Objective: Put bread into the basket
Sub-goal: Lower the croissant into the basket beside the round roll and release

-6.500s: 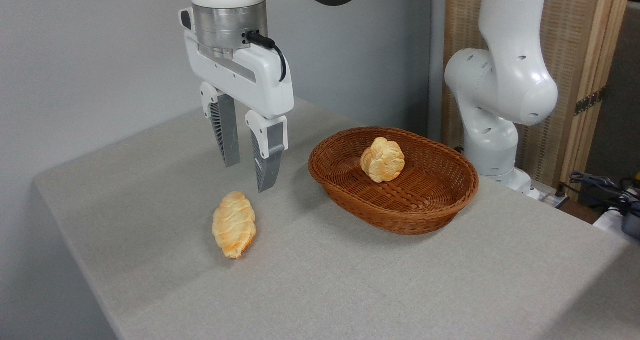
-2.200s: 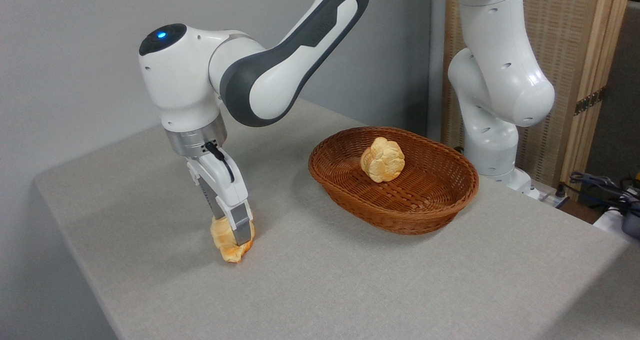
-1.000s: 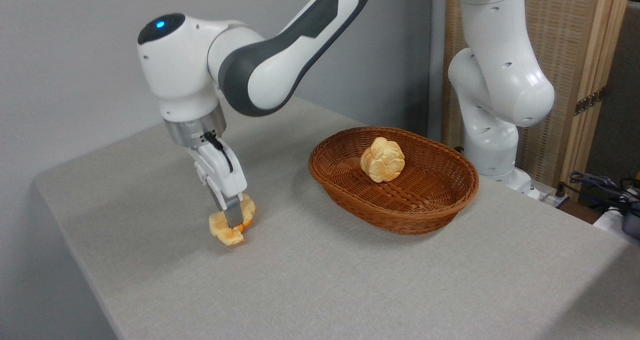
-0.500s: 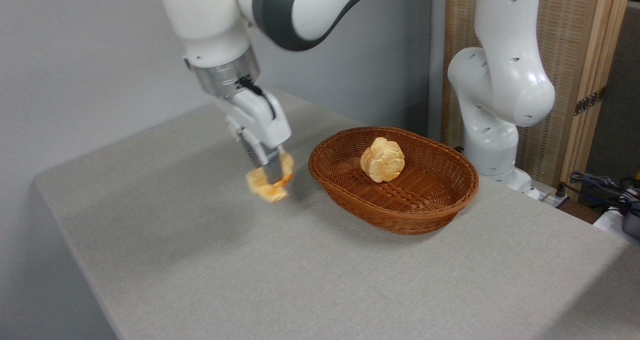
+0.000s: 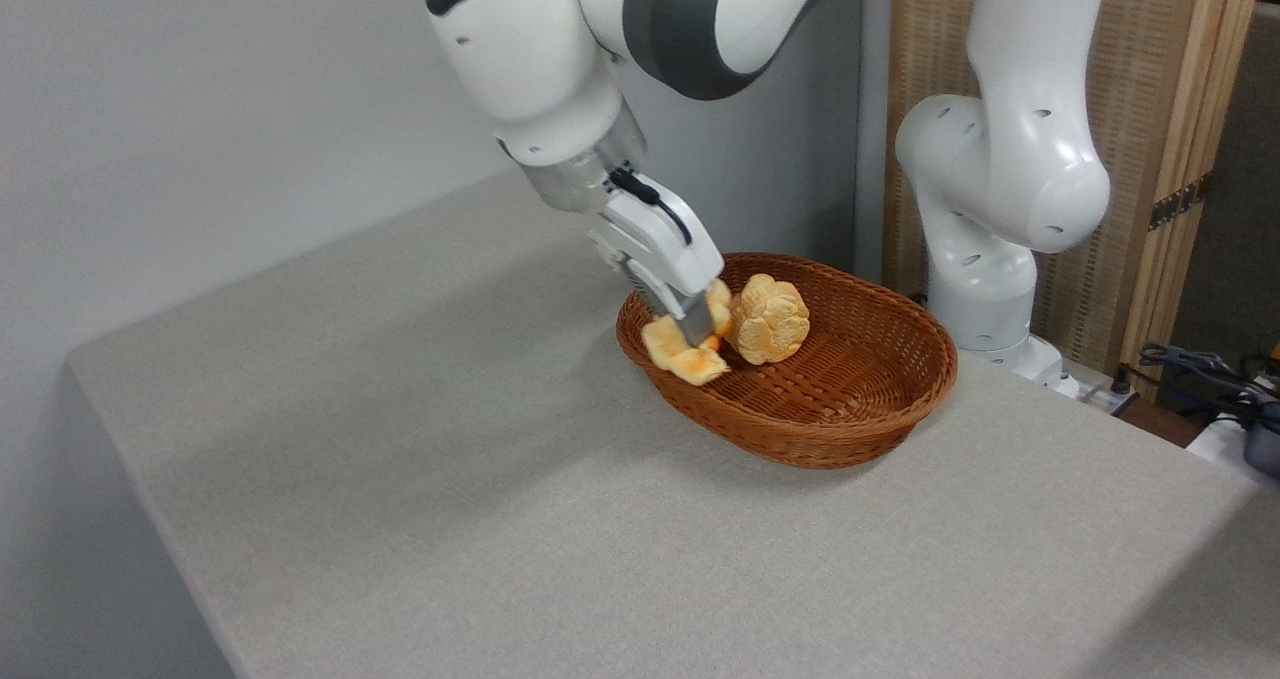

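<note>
Camera view: gripper (image 5: 697,327) clamps the bread (image 5: 685,351) over the basket's (image 5: 800,439) left rim. Carry it further right, clear of the bun (image 5: 768,318), before release.

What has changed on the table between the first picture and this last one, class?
The pincer came down on the bread, closed on it, lifted it from the table and carried it right, over the left part of the basket. It is shut on the bread, not yet released. The basket and the round bun inside it stayed where they were.
</note>
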